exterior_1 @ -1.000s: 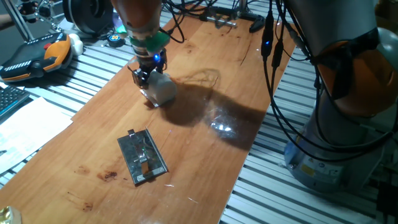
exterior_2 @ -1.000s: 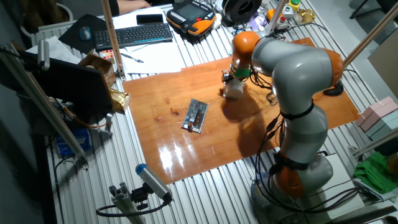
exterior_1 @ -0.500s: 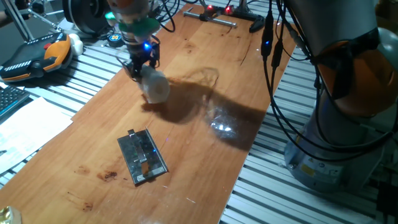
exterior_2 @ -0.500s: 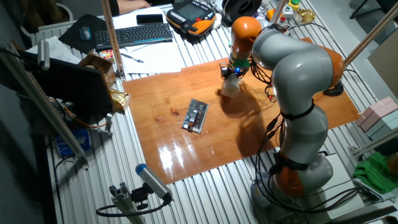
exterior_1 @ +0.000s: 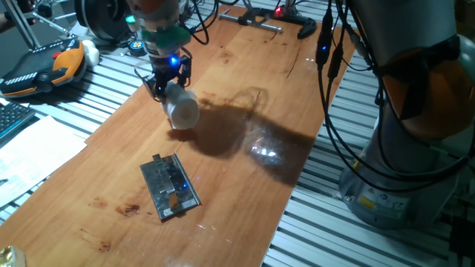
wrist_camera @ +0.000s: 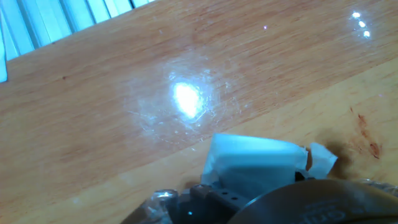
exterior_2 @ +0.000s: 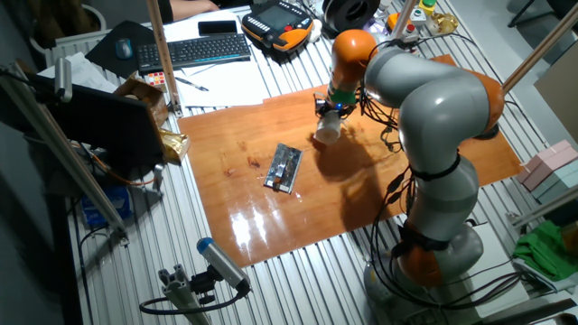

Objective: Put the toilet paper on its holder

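Here we see the gripper (exterior_1: 168, 81) clenched on the toilet paper (exterior_1: 182, 110), holding the white roll clear of the wooden board (exterior_1: 245, 96) with its dark shadow spread on the wood to the right. In the other fixed view the same gripper (exterior_2: 330, 110) hangs under the orange and grey arm (exterior_2: 424, 99), and the roll (exterior_2: 326, 130) tilts down from the fingers toward the near left. From the hand view we make out only the pale tissue (wrist_camera: 252, 163) pressed against the dark body of the hand at the bottom edge, with a small torn flap sticking out to the right; the fingertips themselves are hidden. Beneath it lies glossy wood with a bright reflection.

The holder (exterior_1: 171, 186) lies flat on the board, well apart from the roll and nearer the camera in one fixed view, its shiny grey plate carrying an orange-brown tipped bar along the middle. In the other fixed view the holder (exterior_2: 284, 168) sits to the left of the roll. A keyboard (exterior_2: 208, 50) and an orange-trimmed pendant (exterior_2: 275, 20) rest beyond the board.
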{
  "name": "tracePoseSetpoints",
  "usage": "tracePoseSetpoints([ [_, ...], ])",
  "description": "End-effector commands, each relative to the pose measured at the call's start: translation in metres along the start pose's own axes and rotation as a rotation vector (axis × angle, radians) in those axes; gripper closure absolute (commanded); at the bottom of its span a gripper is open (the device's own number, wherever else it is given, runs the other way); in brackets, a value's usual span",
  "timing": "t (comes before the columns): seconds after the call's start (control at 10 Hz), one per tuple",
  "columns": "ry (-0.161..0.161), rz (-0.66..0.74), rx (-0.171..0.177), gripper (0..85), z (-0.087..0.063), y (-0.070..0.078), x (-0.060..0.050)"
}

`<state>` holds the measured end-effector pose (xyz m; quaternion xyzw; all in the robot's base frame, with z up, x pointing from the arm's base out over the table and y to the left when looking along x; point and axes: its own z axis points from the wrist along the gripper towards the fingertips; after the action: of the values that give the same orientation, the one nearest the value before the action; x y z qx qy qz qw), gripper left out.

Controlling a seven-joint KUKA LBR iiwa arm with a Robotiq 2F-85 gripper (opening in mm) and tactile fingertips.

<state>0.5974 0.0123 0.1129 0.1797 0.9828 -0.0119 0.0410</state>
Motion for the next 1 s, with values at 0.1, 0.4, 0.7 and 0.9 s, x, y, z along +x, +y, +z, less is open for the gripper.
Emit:
tracePoseSetpoints([
  [0.1, 0.012, -0.006, -0.007, 28.3, -0.002, -0.002, -0.003],
  [0.4, 0.034, -0.022, -0.025, 29.0, -0.017, -0.011, -0.013],
  [0.7, 0.064, -0.013, -0.033, 29.3, -0.017, -0.011, -0.013],
  [0.9, 0.03, -0.043, -0.035, 29.7, -0.017, -0.011, -0.013],
])
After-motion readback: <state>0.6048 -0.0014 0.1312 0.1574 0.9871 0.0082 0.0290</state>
